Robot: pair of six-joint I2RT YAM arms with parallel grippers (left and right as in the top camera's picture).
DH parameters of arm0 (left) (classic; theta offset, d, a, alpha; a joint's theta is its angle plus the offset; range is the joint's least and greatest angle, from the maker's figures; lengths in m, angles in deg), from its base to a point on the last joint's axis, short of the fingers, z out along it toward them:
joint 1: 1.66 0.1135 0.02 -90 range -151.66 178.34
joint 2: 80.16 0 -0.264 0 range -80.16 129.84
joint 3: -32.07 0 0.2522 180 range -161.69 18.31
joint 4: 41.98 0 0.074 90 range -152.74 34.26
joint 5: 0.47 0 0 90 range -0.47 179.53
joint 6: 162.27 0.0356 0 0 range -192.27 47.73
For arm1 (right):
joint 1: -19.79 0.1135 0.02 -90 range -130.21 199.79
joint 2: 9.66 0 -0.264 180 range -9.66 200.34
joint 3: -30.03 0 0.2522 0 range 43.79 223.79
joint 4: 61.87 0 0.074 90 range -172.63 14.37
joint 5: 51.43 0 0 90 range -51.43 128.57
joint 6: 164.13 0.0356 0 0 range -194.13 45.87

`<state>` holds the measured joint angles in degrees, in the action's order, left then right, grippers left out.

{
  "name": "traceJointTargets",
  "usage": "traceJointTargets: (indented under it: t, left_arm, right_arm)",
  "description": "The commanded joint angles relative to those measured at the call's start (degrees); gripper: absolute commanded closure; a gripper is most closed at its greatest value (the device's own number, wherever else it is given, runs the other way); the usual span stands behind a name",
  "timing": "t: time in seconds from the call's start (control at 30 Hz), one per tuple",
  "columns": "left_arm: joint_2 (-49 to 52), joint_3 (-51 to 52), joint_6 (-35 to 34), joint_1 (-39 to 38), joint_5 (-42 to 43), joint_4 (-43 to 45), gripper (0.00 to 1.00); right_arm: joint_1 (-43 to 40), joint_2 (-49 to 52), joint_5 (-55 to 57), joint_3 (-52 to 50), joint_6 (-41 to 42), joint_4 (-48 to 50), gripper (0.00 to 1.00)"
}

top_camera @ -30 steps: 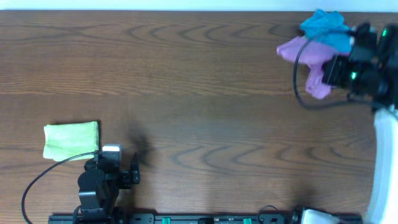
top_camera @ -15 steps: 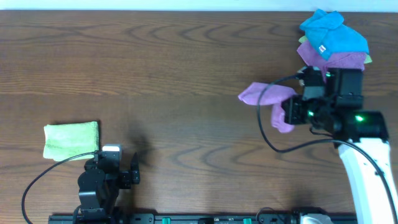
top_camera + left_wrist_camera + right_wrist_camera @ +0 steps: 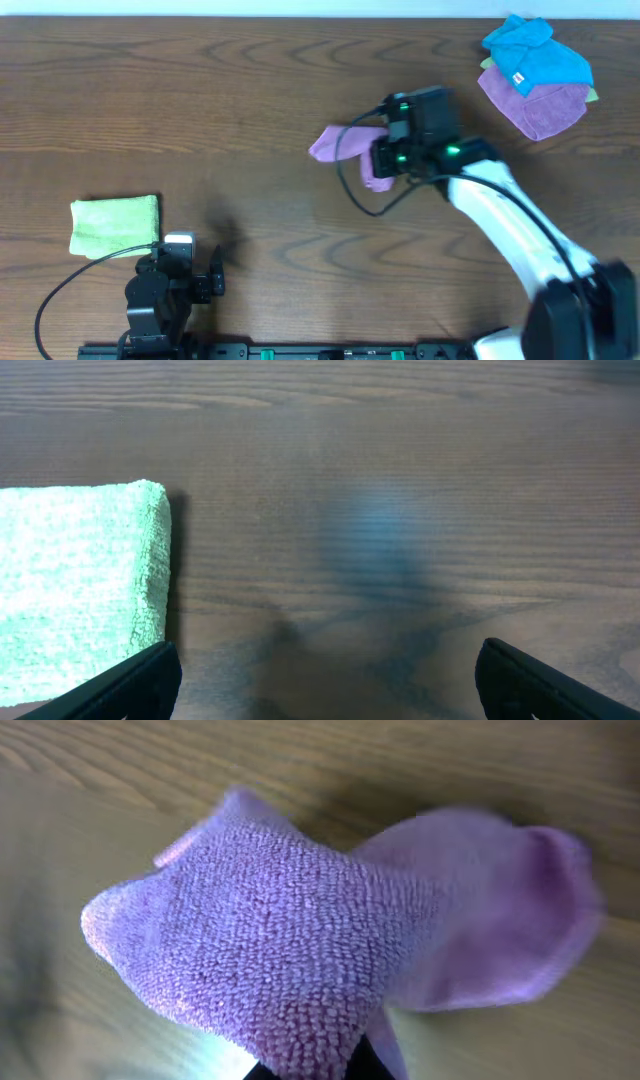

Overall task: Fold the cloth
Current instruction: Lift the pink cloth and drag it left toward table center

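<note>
My right gripper is shut on a crumpled pink-purple cloth and holds it over the middle of the table. In the right wrist view the cloth fills the middle of the frame above the fingertips, bunched and hanging from the jaws. My left gripper is open and empty near the front left edge. Its wide-apart fingertips show at the bottom corners of the left wrist view.
A folded green cloth lies at the front left, just left of my left gripper; it also shows in the left wrist view. A pile with a blue cloth on a purple cloth sits at the back right.
My right gripper has carried the pink-purple cloth from the pile at the back right leftward and toward the middle of the table. The left arm has not moved.
</note>
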<state>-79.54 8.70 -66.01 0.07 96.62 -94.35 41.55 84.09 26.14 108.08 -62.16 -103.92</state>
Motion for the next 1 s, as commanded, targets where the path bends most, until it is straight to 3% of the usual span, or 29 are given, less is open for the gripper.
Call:
traceJointTargets:
  t: [0.0, 0.23, 0.37, 0.5, 0.57, 0.63, 0.73, 0.97]
  left_arm:
    - [-0.42, 0.35, 0.83, 0.11, -0.02, -0.57, 0.05]
    - [-0.42, 0.35, 0.83, 0.11, -0.02, -0.57, 0.05]
    - [-0.42, 0.35, 0.83, 0.11, 0.00, -0.57, 0.05]
    - [-0.42, 0.35, 0.83, 0.11, -0.02, -0.57, 0.05]
    - [-0.42, 0.35, 0.83, 0.11, -0.02, -0.57, 0.05]
    - [-0.42, 0.35, 0.83, 0.11, -0.02, -0.57, 0.05]
    - [-0.42, 0.35, 0.83, 0.11, -0.02, -0.57, 0.05]
    - [-0.42, 0.35, 0.83, 0.11, -0.02, -0.57, 0.05]
  right_arm:
    - [2.05, 3.19, 1.68, 0.09, 2.86, 2.27, 0.99]
    - [3.80, 9.09, 1.70, 0.11, 3.08, 11.10, 0.96]
    - [3.80, 10.86, 1.99, 0.11, 3.26, 16.65, 0.77]
    - [3.82, 11.10, 3.72, 0.15, 3.23, 24.06, 0.42]
    - [3.82, 11.10, 4.11, 0.22, 3.26, 28.02, 0.33]
    - [3.82, 11.10, 5.25, 0.50, 3.26, 31.08, 0.27]
    - [3.82, 11.10, 8.39, 1.44, 3.21, 31.71, 0.26]
    - [3.65, 8.70, 9.75, 3.61, 3.78, 20.00, 0.12]
